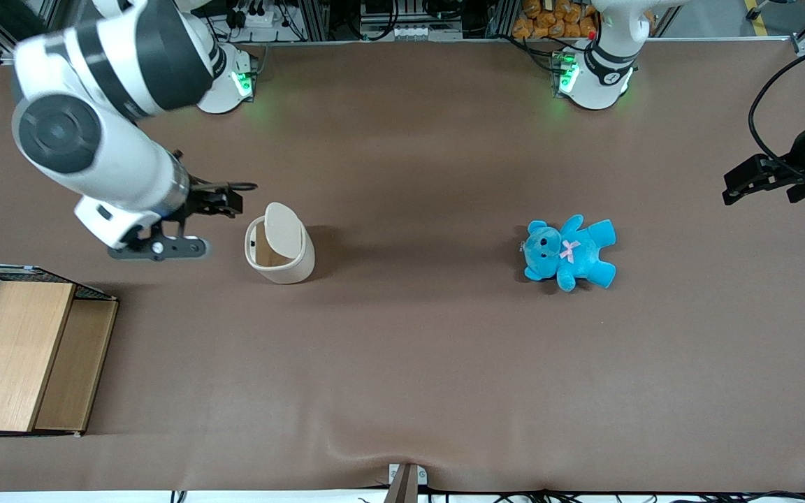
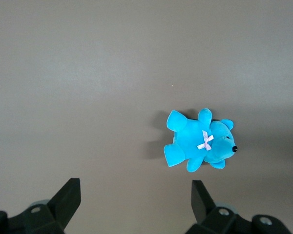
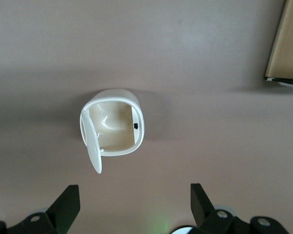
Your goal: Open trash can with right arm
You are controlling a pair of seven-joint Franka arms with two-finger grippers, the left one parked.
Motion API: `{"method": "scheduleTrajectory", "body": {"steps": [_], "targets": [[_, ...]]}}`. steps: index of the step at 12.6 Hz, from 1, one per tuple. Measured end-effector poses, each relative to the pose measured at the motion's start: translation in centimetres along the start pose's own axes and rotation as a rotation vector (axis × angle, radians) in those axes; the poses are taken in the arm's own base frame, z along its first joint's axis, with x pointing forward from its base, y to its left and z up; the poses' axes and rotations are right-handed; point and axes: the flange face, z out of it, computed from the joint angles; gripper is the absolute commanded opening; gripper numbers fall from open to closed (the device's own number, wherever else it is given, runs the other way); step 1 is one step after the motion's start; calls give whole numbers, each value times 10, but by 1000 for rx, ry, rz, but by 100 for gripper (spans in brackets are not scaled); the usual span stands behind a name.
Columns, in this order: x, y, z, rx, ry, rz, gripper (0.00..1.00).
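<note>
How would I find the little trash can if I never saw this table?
Look along the brown table toward the working arm's end. Just beside that arm's open black hand stands a cream trash can; unlike the flat wooden box, it's rounded with its lid flipped up.

Brown table (image 1: pixel 409 363) — trash can (image 1: pixel 280 251), blue teddy (image 1: pixel 570 253), wooden box (image 1: pixel 22 356), gripper (image 1: pixel 224 199) beside the can
</note>
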Motion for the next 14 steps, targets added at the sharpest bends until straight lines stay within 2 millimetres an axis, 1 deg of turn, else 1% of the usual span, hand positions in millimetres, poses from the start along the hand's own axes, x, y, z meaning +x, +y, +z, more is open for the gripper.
{"method": "scheduleTrajectory", "body": {"steps": [2, 5, 8, 9, 11, 12, 14], "targets": [[-10, 29, -27, 21, 42, 38, 100], [-25, 81, -59, 45, 85, 39, 100], [-53, 120, -92, 59, 126, 47, 100], [-59, 136, -99, 62, 136, 51, 100], [-68, 164, -106, 68, 149, 69, 100], [-71, 171, -107, 70, 152, 76, 100], [-75, 175, -107, 70, 150, 73, 100]]}}
